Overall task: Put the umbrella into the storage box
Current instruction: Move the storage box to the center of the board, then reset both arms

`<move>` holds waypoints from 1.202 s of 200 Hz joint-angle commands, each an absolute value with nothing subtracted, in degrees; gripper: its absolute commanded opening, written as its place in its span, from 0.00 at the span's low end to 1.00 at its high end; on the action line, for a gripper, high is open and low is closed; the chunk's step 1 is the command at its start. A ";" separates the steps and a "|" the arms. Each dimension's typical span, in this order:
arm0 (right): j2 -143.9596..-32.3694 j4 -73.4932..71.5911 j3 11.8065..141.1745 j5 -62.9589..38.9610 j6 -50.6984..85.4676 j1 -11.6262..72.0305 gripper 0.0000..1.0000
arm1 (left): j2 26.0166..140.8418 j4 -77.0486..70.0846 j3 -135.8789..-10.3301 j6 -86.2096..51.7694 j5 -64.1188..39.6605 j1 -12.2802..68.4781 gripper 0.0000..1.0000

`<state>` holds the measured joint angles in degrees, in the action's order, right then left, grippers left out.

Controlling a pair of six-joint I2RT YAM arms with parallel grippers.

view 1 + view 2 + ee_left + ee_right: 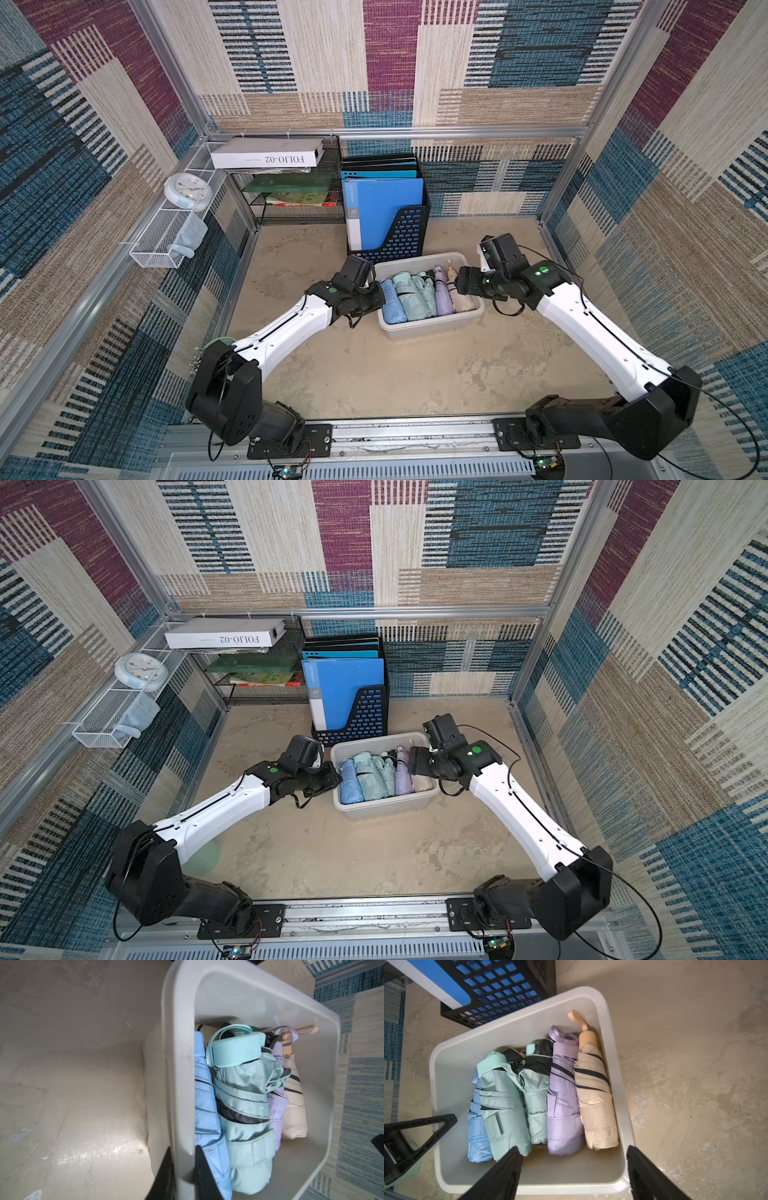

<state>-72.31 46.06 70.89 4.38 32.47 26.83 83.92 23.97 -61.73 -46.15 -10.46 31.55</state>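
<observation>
left gripper (184, 1167): pressed together on the box (178, 1064) wall, one finger inside, one outside.
right gripper (573, 1150): spread wide, holding nothing, above the far side of the box from the left gripper; one finger over the inside, the other past the rim, over the bench (695, 1084).
box: upright on the bench between the two grippers; five folded umbrellas (419, 297) lie side by side in it.
blue umbrella (475, 1132): along the pinched wall, just beside the left gripper's inner finger.
mint umbrella (504, 1109): next over, leaning on the blue one.
other mint umbrella (535, 1105): middle of the row.
lilac umbrella (562, 1109): just in front of the right gripper's gap.
cream umbrella (596, 1101): last in the row, toward the right gripper's outer finger.
file holder (399, 237): just beyond the box, apart from both grippers.
</observation>
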 commanded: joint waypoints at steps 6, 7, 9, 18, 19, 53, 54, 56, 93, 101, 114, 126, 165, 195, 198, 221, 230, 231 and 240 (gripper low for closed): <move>-67.47 43.27 67.41 9.01 31.92 22.80 0.87 | 80.69 22.01 -63.37 -41.95 -6.60 31.99 0.44; -67.31 43.26 67.28 9.12 31.87 22.61 0.88 | 80.47 22.17 -63.37 -41.72 -6.03 31.99 0.45; -66.99 43.25 67.09 9.31 31.76 22.29 0.89 | 80.04 22.37 -63.37 -41.39 -5.11 31.99 0.48; -65.50 42.84 65.84 10.69 31.17 21.02 0.92 | 77.69 24.01 -63.38 -39.28 -0.54 31.83 0.60; -65.36 42.78 65.66 10.88 31.14 20.93 0.93 | 77.38 24.22 -63.37 -39.07 -0.09 31.82 0.61; -59.57 36.26 57.84 18.93 26.14 17.42 1.00 | 68.10 24.60 -58.41 -26.04 15.75 28.99 0.97; -59.36 35.84 57.44 19.18 25.94 17.32 1.00 | 67.85 24.34 -58.08 -25.63 16.09 28.86 0.97; -59.05 35.15 56.81 19.58 25.54 17.03 1.00 | 67.30 23.84 -57.50 -24.56 16.77 28.46 0.98; -54.91 20.20 44.40 27.39 20.37 12.94 1.00 | 60.12 9.83 -42.90 -9.16 19.98 20.29 1.00; -54.56 16.47 41.69 27.42 19.08 11.80 1.00 | 59.62 5.39 -39.96 -6.15 19.25 18.75 1.00; -54.33 10.36 37.50 26.80 17.43 9.94 1.00 | 60.39 0.25 -36.62 -2.57 18.23 16.22 1.00; -54.62 5.05 33.59 26.62 16.42 8.44 1.00 | 61.75 -2.02 -34.92 -0.90 16.76 13.52 1.00; -57.53 -12.14 21.89 22.82 10.71 4.33 0.99 | 63.17 -10.21 -28.67 0.79 12.03 5.95 1.00; -62.64 -31.61 14.31 18.38 6.80 2.83 0.99 | 66.95 -19.84 -23.70 3.23 5.31 1.67 1.00; -63.48 -33.21 13.92 18.05 6.71 2.74 0.99 | 67.65 -20.79 -23.31 3.31 4.86 1.43 1.00; -68.45 -39.41 15.42 13.96 3.04 2.23 0.99 | 71.68 -26.83 -23.07 3.95 1.46 -0.10 0.99; -70.31 -43.69 15.22 12.39 1.94 1.82 0.99 | 73.48 -29.18 -23.50 4.13 0.14 -0.70 0.99; -70.57 -44.00 15.30 12.26 1.76 1.79 0.99 | 73.66 -29.18 -23.70 4.13 -0.02 -0.84 0.99; -72.59 -47.20 15.69 11.02 0.33 1.39 0.99 | 75.66 -29.43 -25.16 3.89 -1.84 -1.71 0.99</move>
